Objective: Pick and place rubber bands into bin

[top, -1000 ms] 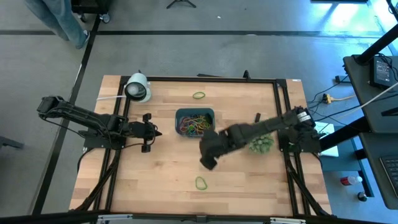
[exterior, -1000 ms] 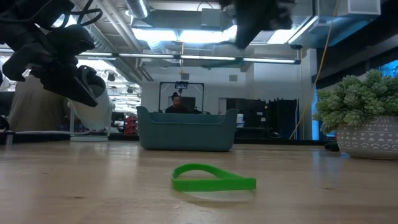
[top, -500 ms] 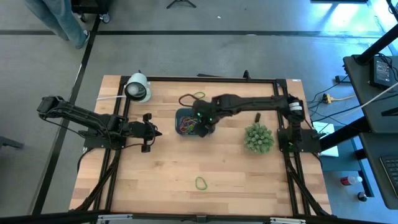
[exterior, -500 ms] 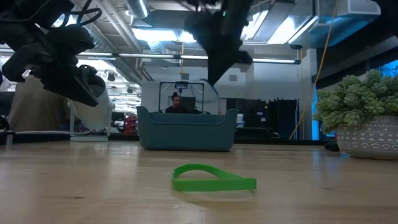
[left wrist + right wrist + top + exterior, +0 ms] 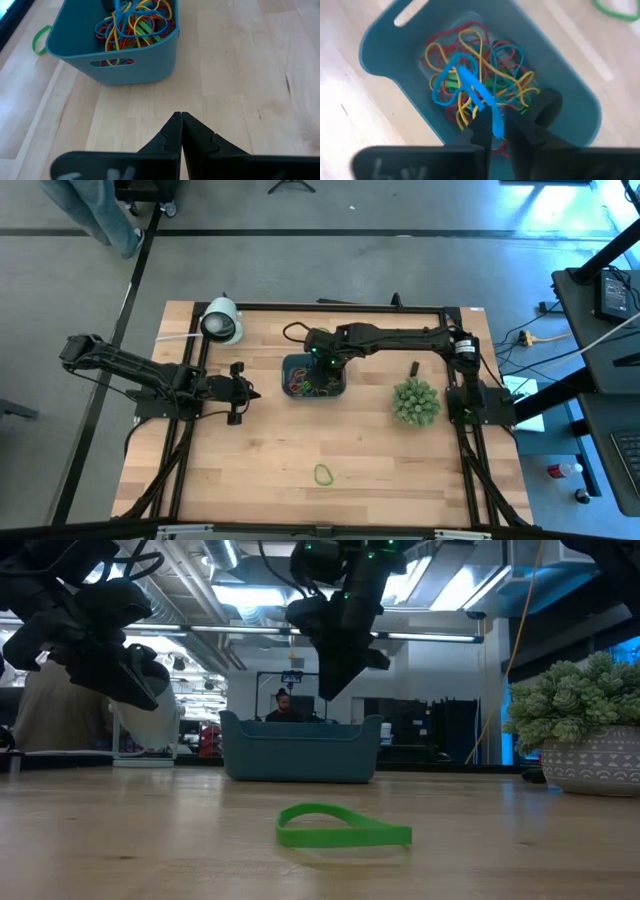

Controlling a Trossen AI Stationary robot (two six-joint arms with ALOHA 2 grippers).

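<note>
Wooden table (image 5: 380, 450) holds one teal bin (image 5: 337, 389) of rubber bands (image 5: 311, 383), frame centre; two green bands (image 5: 324, 474) loose. Right gripper (image 5: 501, 129) above bin pinches one blue band (image 5: 470, 85); left gripper (image 5: 180, 121) closed, empty

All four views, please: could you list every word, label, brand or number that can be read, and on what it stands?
None can be read.
Pale blurred marks on the dark body of the left gripper: unreadable.
The blue-teal plastic bin carries no lettering.
</note>
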